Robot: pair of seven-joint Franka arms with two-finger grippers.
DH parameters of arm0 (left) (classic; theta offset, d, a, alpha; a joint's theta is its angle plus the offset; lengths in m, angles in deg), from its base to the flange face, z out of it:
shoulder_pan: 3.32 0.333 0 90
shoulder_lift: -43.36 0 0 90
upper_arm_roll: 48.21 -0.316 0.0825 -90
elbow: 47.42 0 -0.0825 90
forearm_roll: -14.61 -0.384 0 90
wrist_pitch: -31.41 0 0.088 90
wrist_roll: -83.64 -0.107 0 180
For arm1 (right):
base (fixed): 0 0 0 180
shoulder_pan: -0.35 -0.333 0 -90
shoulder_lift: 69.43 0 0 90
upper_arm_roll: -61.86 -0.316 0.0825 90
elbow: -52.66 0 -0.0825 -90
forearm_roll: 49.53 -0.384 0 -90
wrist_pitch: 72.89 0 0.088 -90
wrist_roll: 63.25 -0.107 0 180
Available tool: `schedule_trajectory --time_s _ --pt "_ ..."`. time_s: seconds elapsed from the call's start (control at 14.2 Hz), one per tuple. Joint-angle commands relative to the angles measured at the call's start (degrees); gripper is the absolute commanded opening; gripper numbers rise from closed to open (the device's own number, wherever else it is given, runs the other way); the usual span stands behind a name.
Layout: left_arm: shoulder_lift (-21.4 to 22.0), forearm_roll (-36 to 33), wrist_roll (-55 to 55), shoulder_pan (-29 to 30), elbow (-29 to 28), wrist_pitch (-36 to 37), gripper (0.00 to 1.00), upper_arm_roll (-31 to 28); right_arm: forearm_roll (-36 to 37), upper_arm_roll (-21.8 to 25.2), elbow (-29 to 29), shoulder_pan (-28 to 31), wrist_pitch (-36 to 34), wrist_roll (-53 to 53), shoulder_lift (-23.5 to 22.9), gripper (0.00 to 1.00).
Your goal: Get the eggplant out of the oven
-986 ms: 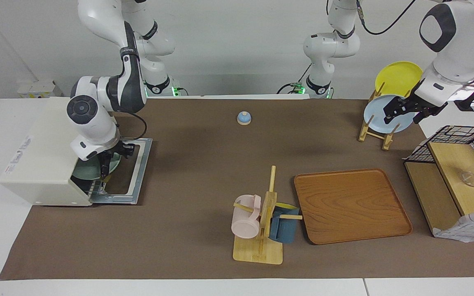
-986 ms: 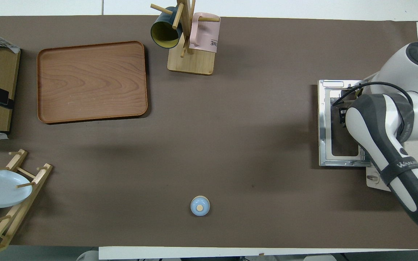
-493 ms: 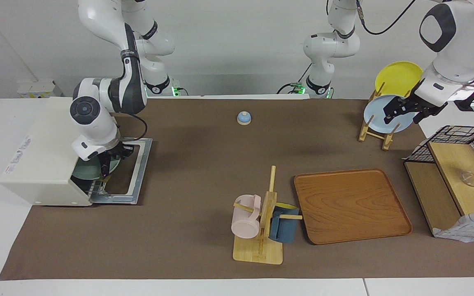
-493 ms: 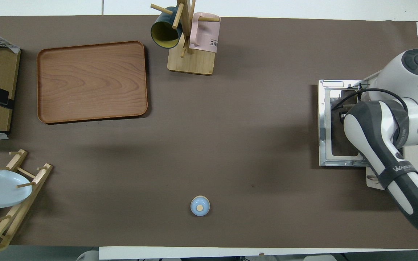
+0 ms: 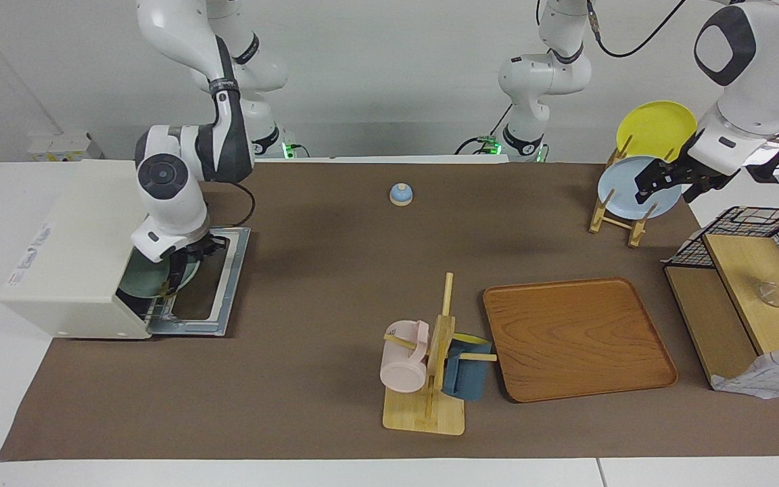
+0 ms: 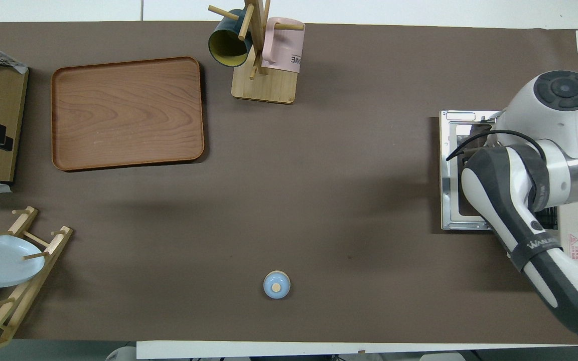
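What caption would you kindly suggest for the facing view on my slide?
Right gripper reaches into the open oven at the green plate; left gripper waits by the dish rack.

The right arm's dark forearm band (image 6: 536, 245) carries white lettering that reads roughly "WANUA", though the letters are not fully clear. The pink mug (image 6: 282, 45) on the wooden mug tree at the bench's edge farthest from the robots shows dark letters ending in "ME". A small red warning triangle (image 6: 573, 237) sits on the oven (image 5: 72, 253); its print is too small to read.

Oven (image 5: 68, 260): cream-white. Desk (image 5: 335, 270): brown cover. Tray (image 5: 579, 338): wood grain. Plates: yellow (image 5: 653, 125), pale blue (image 5: 623, 193).
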Motion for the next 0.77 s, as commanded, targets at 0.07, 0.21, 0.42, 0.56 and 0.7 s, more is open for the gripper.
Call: schedule_trajectory --time_s 0.07,0.21,0.42,0.56,0.7 --pt "0.3 0.0 -0.6 1.2 0.2 1.0 1.00 0.0 1.0 -0.2 -6.3 -9.1 -6.0 -7.7 -2.5 0.00" --pt "0.3 0.0 -0.3 1.2 0.2 0.8 1.00 0.0 0.9 -0.3 -14.0 -16.0 -11.2 -14.6 -6.5 0.00" --pt "0.8 0.0 1.1 1.9 -0.8 0.2 1.00 0.0 -1.8 -0.4 -30.5 -25.6 -17.5 -27.7 -18.1 0.00" --pt "2.1 0.1 1.2 2.0 -3.5 -2.0 1.00 0.0 -5.9 -0.5 -39.1 -30.2 -17.3 -34.8 -25.8 0.00" --pt "2.6 0.1 1.2 2.1 -4.4 -2.6 1.00 0.0 -6.4 -1.7 -47.3 -33.6 -16.0 -40.1 -33.5 0.00"
